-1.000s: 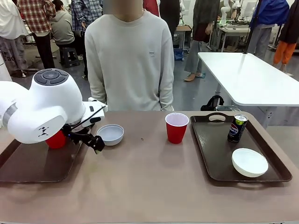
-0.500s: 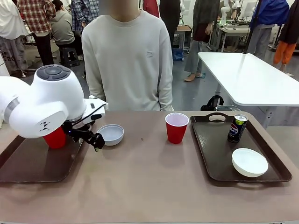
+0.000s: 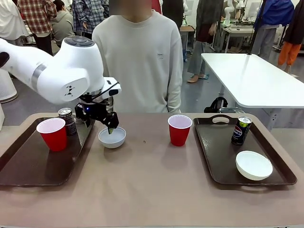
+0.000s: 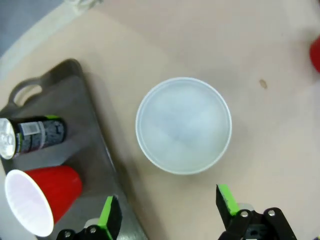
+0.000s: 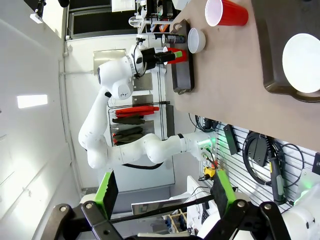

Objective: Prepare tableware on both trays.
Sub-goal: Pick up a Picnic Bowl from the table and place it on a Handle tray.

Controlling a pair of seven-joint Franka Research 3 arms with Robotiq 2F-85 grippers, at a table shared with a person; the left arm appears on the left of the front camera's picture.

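1. A person [image 3: 135,61] in a pale sweater stands at the table's [image 3: 152,190] far edge, behind my left gripper [image 3: 100,121].
2. My left gripper hangs wide open and empty over a white bowl [image 3: 112,137] beside the left tray [image 3: 33,166], which holds a red cup [image 3: 52,134] and a can [image 3: 68,120].
3. The right tray [image 3: 223,161] holds a second bowl [image 3: 253,165] and a second can [image 3: 241,130]; another red cup [image 3: 179,129] stands just beside it.
4. My right gripper [image 5: 164,192], open and empty, is raised clear.

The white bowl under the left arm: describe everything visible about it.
The white bowl is small, round and looks like plastic, upright and empty. It sits on the bare tan table, just right of the left tray, touching nothing else. The left gripper hangs directly above it with jaws open, not in contact.
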